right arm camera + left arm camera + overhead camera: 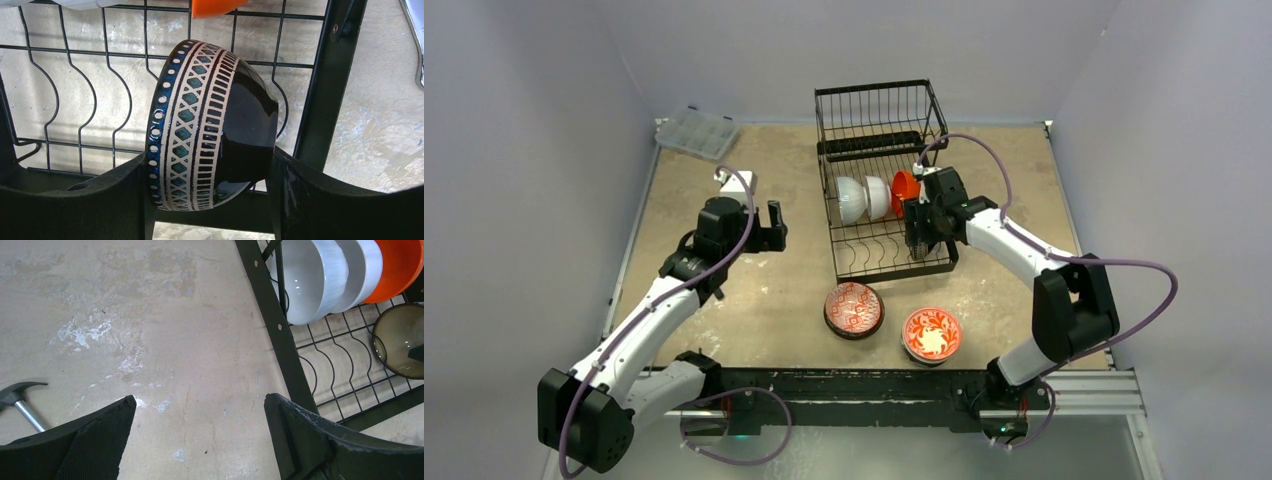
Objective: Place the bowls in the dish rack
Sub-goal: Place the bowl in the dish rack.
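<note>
AT THE RACK: the R gripper [921,238] is clamped on a blue-patterned bowl [210,120], black-glazed w/ teal diamonds and cream bars; the bowl is held on edge over the slotted base of the dish rack [879,108], near the rack's front-right corner; one finger [75,200] sits at the rim side, the other at the foot side; whether the bowl touches the wires can't be told. Just behind it, three bowls stand on edge in the slots, packed close: a left white bowl [852,200], a second white bowl [879,197] and an orange bowl [905,187], the last nearest the R gripper. The L gripper [776,225] hangs over the table [764,290] to the left of the rack, jaws wide apart, gripping nothing; its wrist cam takes in the tabletop, the rack's left frame and the racked bowls. Two more bowls sit upright on the table in front of the rack, near each other but apart: a red-patterned bowl [854,308] and a red floral bowl [932,333] w/ a white centre. A clear compartment box [696,132] lies at the table's far-left corner.
</note>
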Motion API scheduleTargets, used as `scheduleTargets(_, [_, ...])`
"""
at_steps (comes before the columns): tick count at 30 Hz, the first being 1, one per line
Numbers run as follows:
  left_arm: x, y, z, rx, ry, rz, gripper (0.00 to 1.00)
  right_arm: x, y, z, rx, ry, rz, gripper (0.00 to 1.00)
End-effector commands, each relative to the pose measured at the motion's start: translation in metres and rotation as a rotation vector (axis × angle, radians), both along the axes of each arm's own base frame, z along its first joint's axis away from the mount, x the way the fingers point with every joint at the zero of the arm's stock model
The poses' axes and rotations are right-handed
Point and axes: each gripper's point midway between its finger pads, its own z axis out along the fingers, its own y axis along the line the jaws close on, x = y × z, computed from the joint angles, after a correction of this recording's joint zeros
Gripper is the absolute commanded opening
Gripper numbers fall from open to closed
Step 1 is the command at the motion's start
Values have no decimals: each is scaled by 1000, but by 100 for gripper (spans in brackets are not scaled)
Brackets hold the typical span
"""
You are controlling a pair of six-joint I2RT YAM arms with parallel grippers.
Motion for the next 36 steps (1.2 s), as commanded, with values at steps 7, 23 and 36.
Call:
scheduleTargets(7, [6, -8, 11, -17, -25, -37, 99, 17, -5, 21, -21, -74, -18, 67])
scheduleTargets(23, [5, -21, 2, -39, 10, -103, 99, 11, -3, 66, 45, -151, -35, 99])
scheduleTargets(36, [-24, -77, -18, -240, 178, -324, 92, 1, 26, 110, 261, -247, 32, 99])
